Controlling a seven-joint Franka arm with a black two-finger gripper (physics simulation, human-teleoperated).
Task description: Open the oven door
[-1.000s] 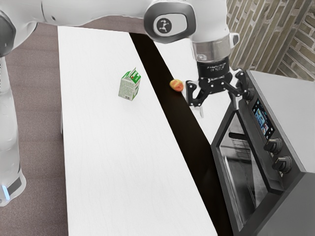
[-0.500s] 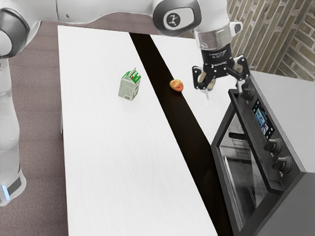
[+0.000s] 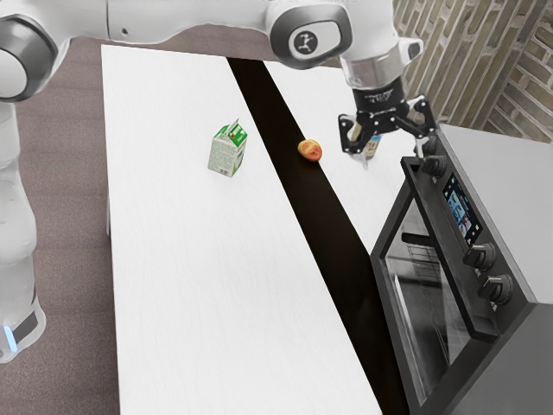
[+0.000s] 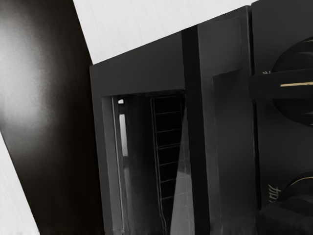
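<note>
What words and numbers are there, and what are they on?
No text is clear enough to quote.
Carton: lines of print, too small.
Package behind the gripper: label too small.
Black collar above the fingers: white print, too blurred.
Arm badge: small emblem, no readable word.
Oven screen: tiny marks, too small.
Oven knobs: pale marks beside them, unreadable.

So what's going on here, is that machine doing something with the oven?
A robot arm is at work by the oven, and its job is to open the oven door. Its gripper is open and holds nothing, hanging near the end of the long bar across the door's upper edge. The door looks shut at this moment. A green and white carton and a reddish fruit lie apart from the gripper.
</note>
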